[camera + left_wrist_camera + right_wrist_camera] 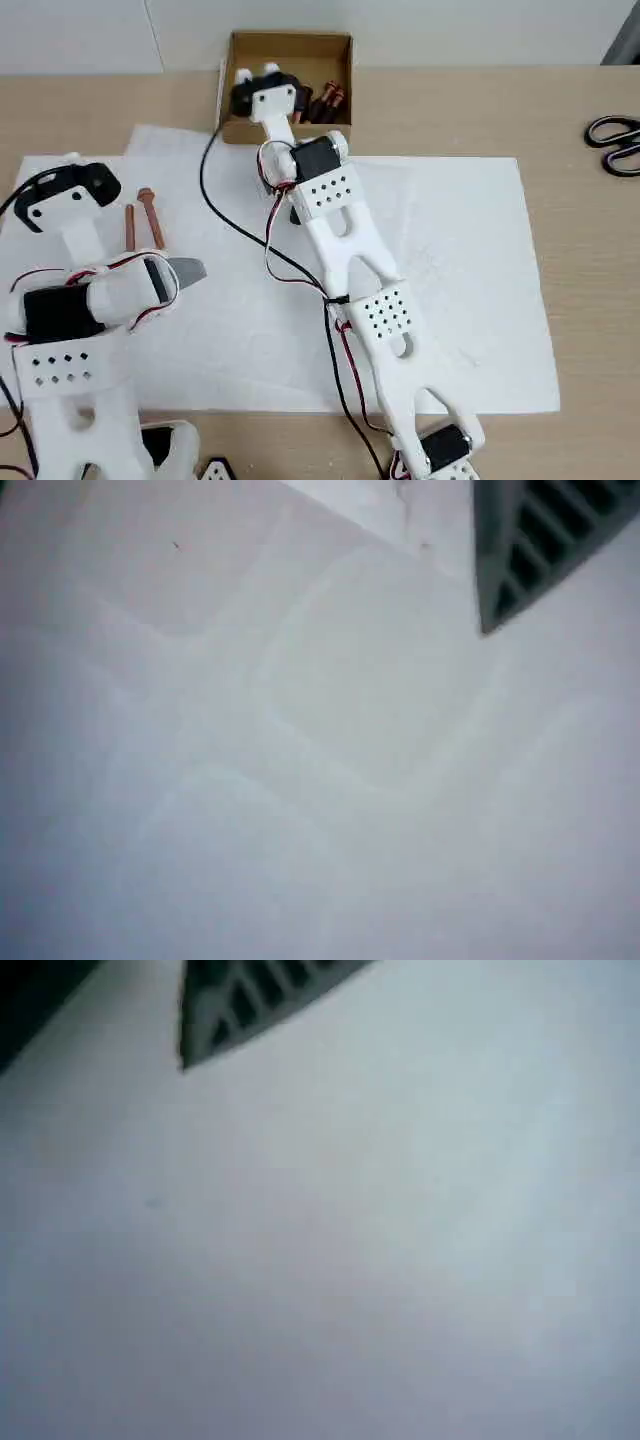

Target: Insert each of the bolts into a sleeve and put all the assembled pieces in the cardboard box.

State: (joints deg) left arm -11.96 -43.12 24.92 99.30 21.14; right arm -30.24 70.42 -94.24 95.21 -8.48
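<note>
We see a pale wooden table [480, 110] with a wide white paper sheet [450, 260] laid over its middle; the sheet is thin and faintly creased, and its corners lie flat. At 12 o'clock on the table stands the cardboard box [290, 50], square, brown and open-topped, with its near edge touching the sheet. Inside it, toward its 3 o'clock wall, lie a few reddish-brown assembled pieces [326, 100], short and cylindrical. One arm of white plastic, with perforated links and red and black cables [235, 225] trailing beside it, stretches from 6 o'clock to the box, and its far gripper [262, 92] hangs over the sheet, on the near side of the box; we cannot tell how far it is open or whether it holds anything. At 9 o'clock a second arm folds back on itself, its near gripper [60, 197] over the sheet's edge; we cannot tell its state either. Just beside it, at its 3 o'clock, a brown bolt [152, 218] with a rounded head lies next to a plain brown sleeve [130, 226], the two nearly parallel and slightly apart. The broadest plain stretch of sheet runs from the long arm toward 3 o'clock. Black-handled scissors [614, 143] rest on bare wood at 2 o'clock, by the table's edge. We cannot tell which arm is left or right.
</note>
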